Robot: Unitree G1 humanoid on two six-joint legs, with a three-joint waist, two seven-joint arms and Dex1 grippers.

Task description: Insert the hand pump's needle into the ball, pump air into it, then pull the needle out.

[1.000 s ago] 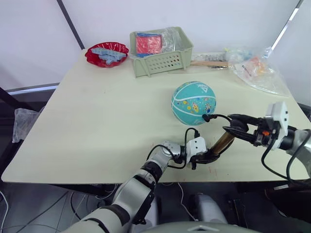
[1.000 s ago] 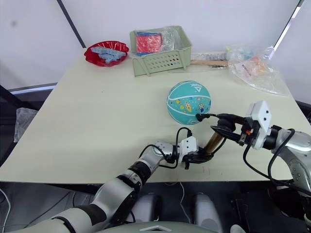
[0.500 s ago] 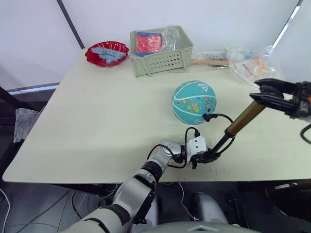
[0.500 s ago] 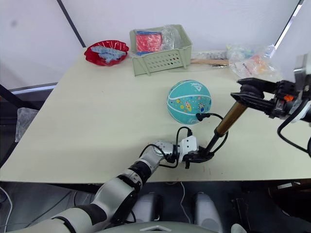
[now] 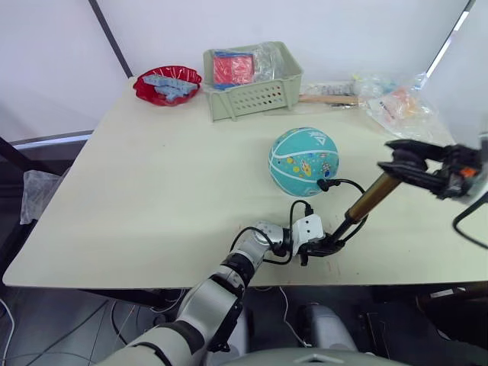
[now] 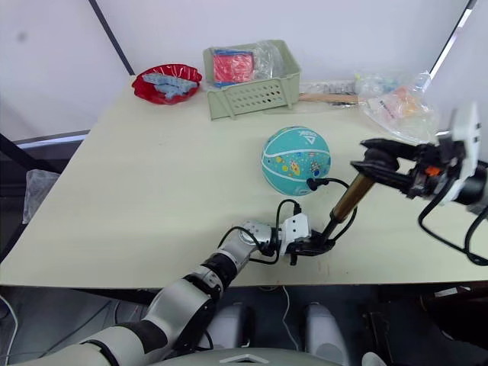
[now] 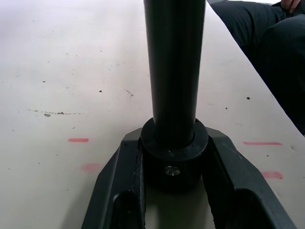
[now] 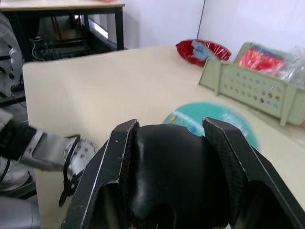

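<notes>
Low in the frame's centre, the left gripper (image 5: 326,248) clamps the black end cap of the hand pump (image 5: 364,200) against the table (image 5: 152,191). The pump slants up to the right, where the right gripper (image 5: 402,162) grasps its handle. Its hose loops to the ball (image 5: 303,161) at centre; a basket (image 5: 252,80) sits beyond

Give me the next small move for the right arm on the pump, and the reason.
Probably push the T-handle down: the right gripper holds it with the hand pump extended, the left gripper clamps its base, and the hose reaches the ball.
</notes>
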